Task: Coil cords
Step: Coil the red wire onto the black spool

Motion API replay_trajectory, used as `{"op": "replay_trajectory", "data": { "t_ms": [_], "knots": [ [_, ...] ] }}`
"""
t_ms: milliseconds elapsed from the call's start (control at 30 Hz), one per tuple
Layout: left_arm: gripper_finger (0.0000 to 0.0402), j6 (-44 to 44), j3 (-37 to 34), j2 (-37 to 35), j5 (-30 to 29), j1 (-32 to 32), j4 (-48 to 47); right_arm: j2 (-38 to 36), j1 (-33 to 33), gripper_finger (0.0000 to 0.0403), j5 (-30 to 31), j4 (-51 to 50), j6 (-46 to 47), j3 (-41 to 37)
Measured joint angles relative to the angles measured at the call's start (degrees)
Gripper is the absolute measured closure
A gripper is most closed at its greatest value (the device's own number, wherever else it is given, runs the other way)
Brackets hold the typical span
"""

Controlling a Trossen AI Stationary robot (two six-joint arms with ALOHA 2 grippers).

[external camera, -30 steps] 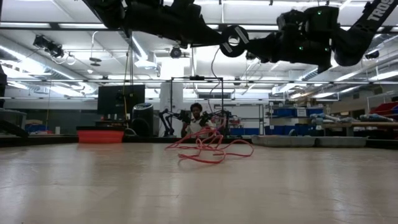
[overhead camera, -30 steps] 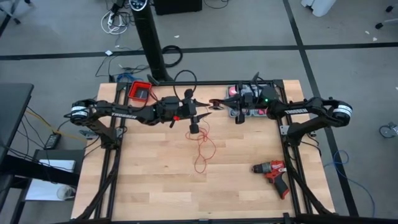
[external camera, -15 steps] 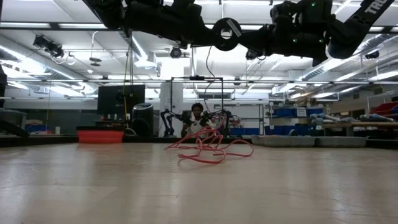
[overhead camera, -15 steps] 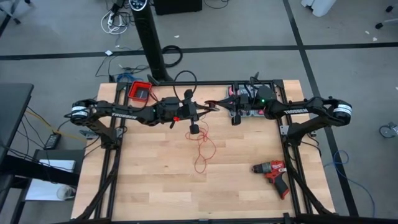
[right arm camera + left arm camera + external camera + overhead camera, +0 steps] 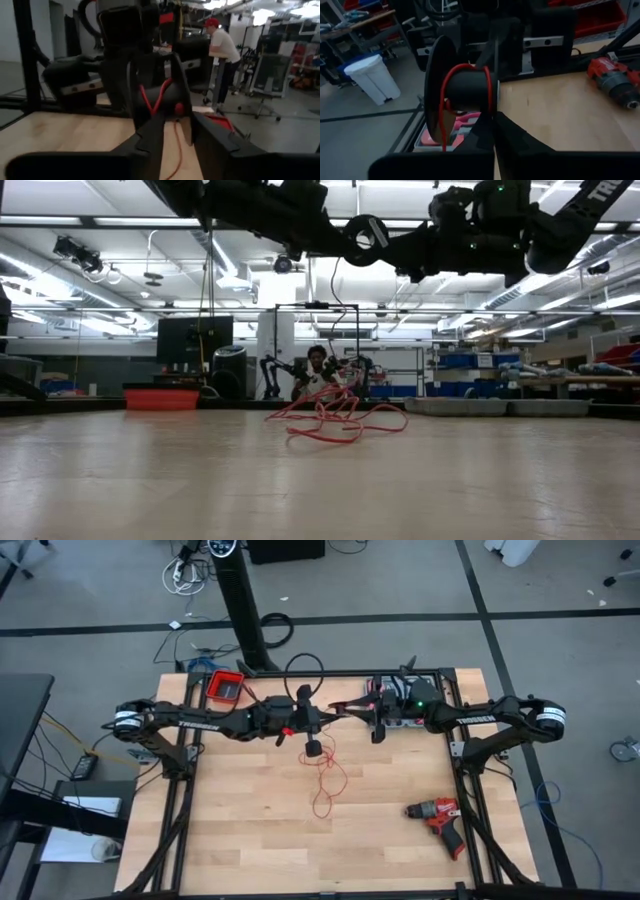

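Lying on pale wood table (image 5: 250,830), red cord (image 5: 325,780), drill (image 5: 440,820), workshop beyond

White lettering reading TROSSEN runs along the left arm (image 5: 196,723) and the right arm (image 5: 476,719) — the only legible text, seen from above.

- The cords (image 5: 323,780) are thin red wire partly wound on a black spool.
- The table (image 5: 250,830) is pale wood grain.
- The drill (image 5: 439,817) is red and black.
- The bin (image 5: 226,687) is red.
- Both arms are dark.
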Motion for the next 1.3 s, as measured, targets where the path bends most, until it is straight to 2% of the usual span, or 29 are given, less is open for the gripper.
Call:
{"op": "replay_trajectory", "data": {
  "t_ms": [267, 433, 600, 767, 933, 1067, 1300],
  "knots": [
    [0.0401, 0.01, 3.28, -5.13, 2.89, 1.22, -11.45, -4.94, -1.94, 0.0269, -3.33, -11.51, -0.19, -0.17],
    [0.0401, 0.44, 7.22, -6.1, 10.03, 1.77, -18.7, -2.98, -1.89, 0.0272, -2.45, -11.52, 3.3, -0.11],
    [0.0401, 4.17, 10.59, -6.11, 12.55, 1.79, -21.86, 3.51, 0.77, 0.0272, -2.36, -6.69, 5.93, -0.11],
    [0.0401, 6.61, 12.84, -6.11, 12.81, 1.71, -21.87, 9.97, 2.54, 0.0273, -1.91, 7.21, 10.07, -0.08],
    [0.0401, 7.47, 13.36, -6.11, 12.5, 1.57, -20.93, 15.32, 2.98, 0.0273, -0.9, 15.17, 12.38, 0.02],
    [0.0401, 8.14, 13.37, -6.09, 12.29, 1.55, -20.08, 18.58, 3.36, 0.0273, -0.96, 18.0, 15.52, 1.32],
    [0.0401, 9.4, 13.37, -6.09, 11.49, 1.55, -20.0, 21.71, 5.56, 0.0275, -4.03, 19.65, 15.8, 4.87]
  ]
}}
